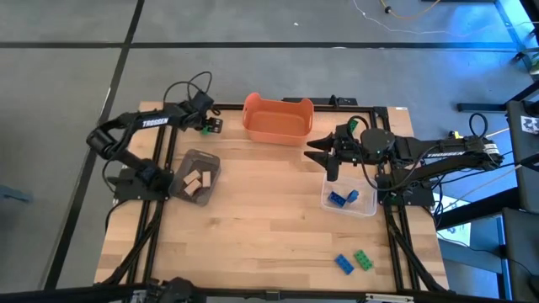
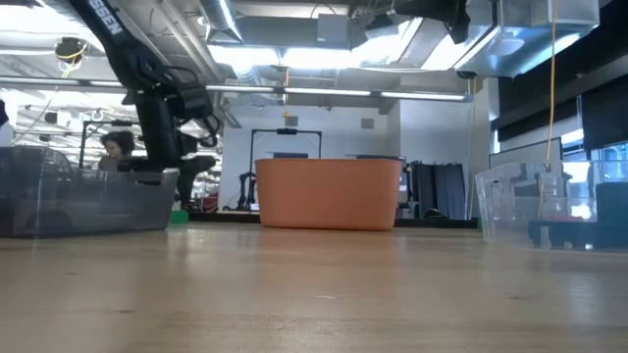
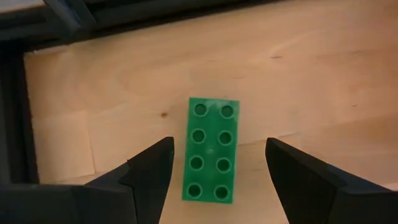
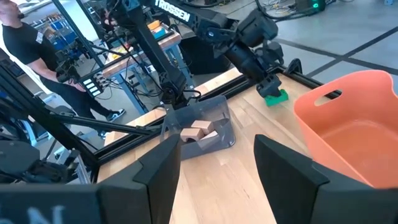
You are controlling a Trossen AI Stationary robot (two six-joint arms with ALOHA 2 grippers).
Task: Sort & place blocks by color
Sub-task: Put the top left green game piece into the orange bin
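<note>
We see a light wooden tabletop (image 1: 253, 219) edged by a black frame (image 1: 396, 244). At its far edge, about the middle, stands an orange tub (image 1: 278, 119) with a handle slot in its wall. On the left side sits a dark container (image 1: 200, 172), and on the right side a clear container (image 1: 364, 202). Around the tabletop lies a grey floor (image 1: 67, 84) crossed by dark lines. Beyond the left side a person in a black shirt (image 4: 25, 43) stands among cluttered workbenches (image 4: 149, 34) under bright ceiling lights (image 2: 294, 59).
</note>
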